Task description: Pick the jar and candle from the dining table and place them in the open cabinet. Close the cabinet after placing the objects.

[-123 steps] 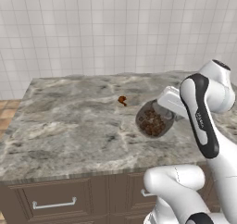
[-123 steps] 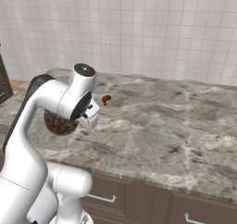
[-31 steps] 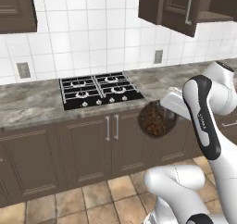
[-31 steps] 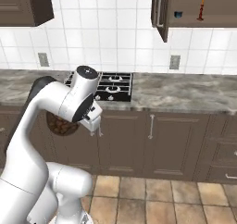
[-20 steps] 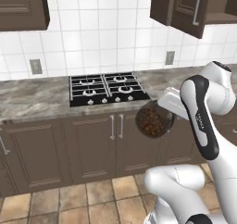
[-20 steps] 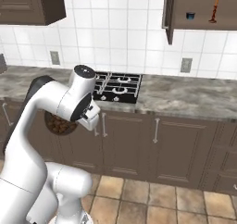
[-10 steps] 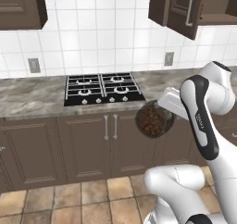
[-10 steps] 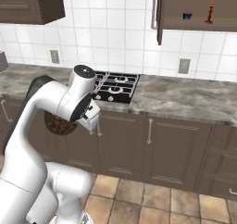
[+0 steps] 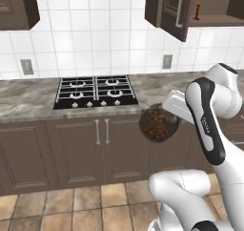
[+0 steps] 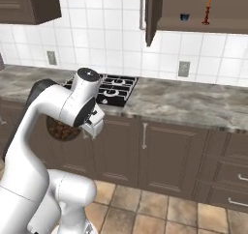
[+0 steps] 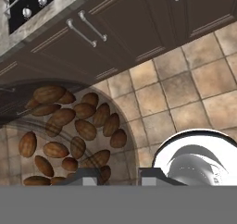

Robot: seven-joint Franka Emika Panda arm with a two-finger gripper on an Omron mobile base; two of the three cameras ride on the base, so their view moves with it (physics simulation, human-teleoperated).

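The claw [image 11: 113, 174] is clamped on the jar [image 9: 158, 124], carried in front of it over the floor, above desk [image 9: 33, 101] height. Glass full of brown lumps: likely heavy, slippery, breakable. Best gripped at the narrow neck. The candle [image 10: 208, 8] stands in the cabinet [image 10: 203, 8], high above the claw.

No legible text; small marking on arm [image 9: 208, 125] unreadable.

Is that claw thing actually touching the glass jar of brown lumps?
Touching. In the hand view the gripper has its two fingertips set against the jar; the left base view shows the jar held off the floor.
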